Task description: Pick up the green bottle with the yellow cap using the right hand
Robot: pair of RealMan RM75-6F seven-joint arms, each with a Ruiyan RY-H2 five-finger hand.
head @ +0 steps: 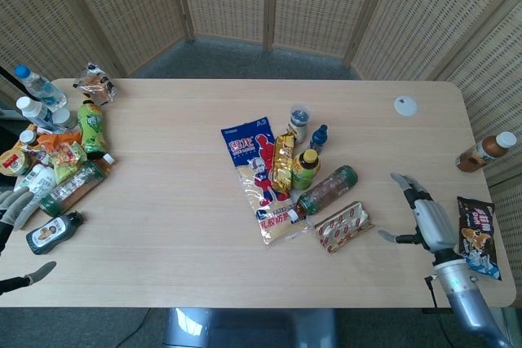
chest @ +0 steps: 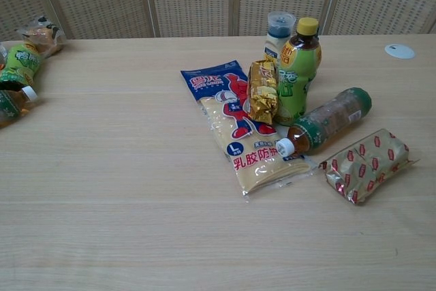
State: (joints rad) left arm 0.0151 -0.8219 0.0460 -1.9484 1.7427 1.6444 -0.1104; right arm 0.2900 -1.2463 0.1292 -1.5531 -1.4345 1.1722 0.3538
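Observation:
The green bottle with the yellow cap (head: pixel 306 169) stands upright near the table's middle, also plain in the chest view as the green bottle (chest: pixel 298 69). A gold snack packet (head: pixel 283 161) leans against its left side, and a clear bottle (head: pixel 326 190) lies just in front of it. My right hand (head: pixel 422 216) hovers over the table well to the right of the bottle, fingers spread, holding nothing. My left hand (head: pixel 11 211) shows at the left edge of the head view, fingers apart and empty. Neither hand appears in the chest view.
A blue glove packet (head: pixel 259 177), a white-capped jar (head: pixel 298 122), a small blue bottle (head: pixel 319 137) and a red-patterned packet (head: pixel 342 226) surround the bottle. Bottles and snacks crowd the left edge (head: pixel 57 152). A brown bottle (head: pixel 484 151) and a dark snack bag (head: pixel 475 225) lie at the right.

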